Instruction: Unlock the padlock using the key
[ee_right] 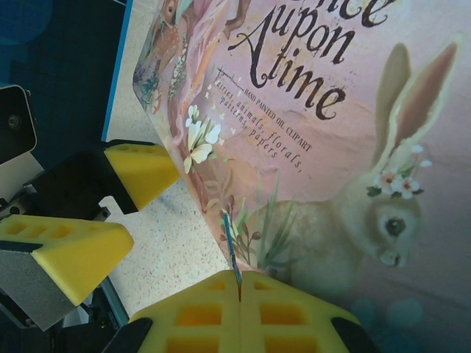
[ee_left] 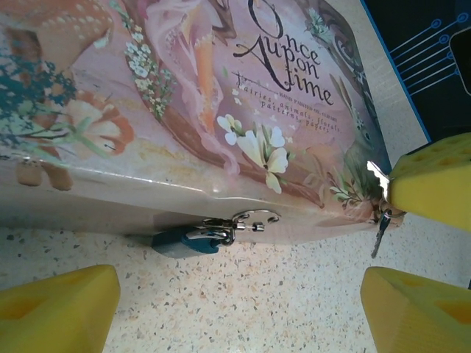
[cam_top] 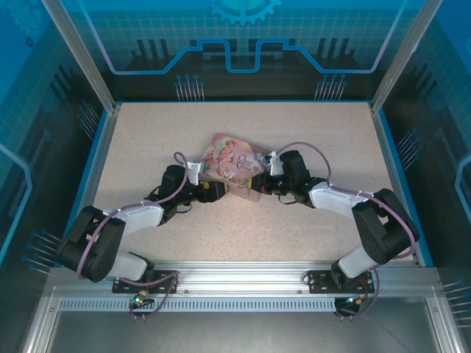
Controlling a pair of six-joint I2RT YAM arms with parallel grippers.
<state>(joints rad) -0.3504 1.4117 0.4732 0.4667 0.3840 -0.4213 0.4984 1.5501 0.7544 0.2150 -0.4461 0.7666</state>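
Low centre-left of the left wrist view, a tiny blue-teal padlock (ee_left: 182, 243) hangs w/ its thin metal shackle through a silver clasp (ee_left: 234, 220). The clasp sits on the front edge of a pink storybook tin (ee_left: 221, 110). The lock body is tucked partly under that edge, on or just above the speckled table (ee_left: 257, 309).

Around it the left gripper (ee_left: 239, 287) is spread wide and grasps nothing, its yellow jaws at the bottom left & bottom right corners. The padlock sits above the gap btwn them, nearer the left-hand jaw, touching neither.

Bottom centre of the right wrist view, the right gripper (ee_right: 239, 283) is clenched on the key (ee_right: 231, 246). The key is a thin dull sliver standing up from the seam of the closed yellow jaws. Its tip is against or just in front of the tin's painted side; can't tell which. From the left wrist, the key hangs at the right edge, mid-height, well apart from the padlock along the tin's front.

Judgement: the padlock is prob. light, rigid & smooth, and free to swing on the clasp, so a poke would push it aside. Best pinched across the flat sides of the body, leaving the keyhole end clear. The keyhole isn't visible. The key is prob. stiff but slim & slippery, apt to twist in soft jaws. It's gripped at one end, most of its length exposed.
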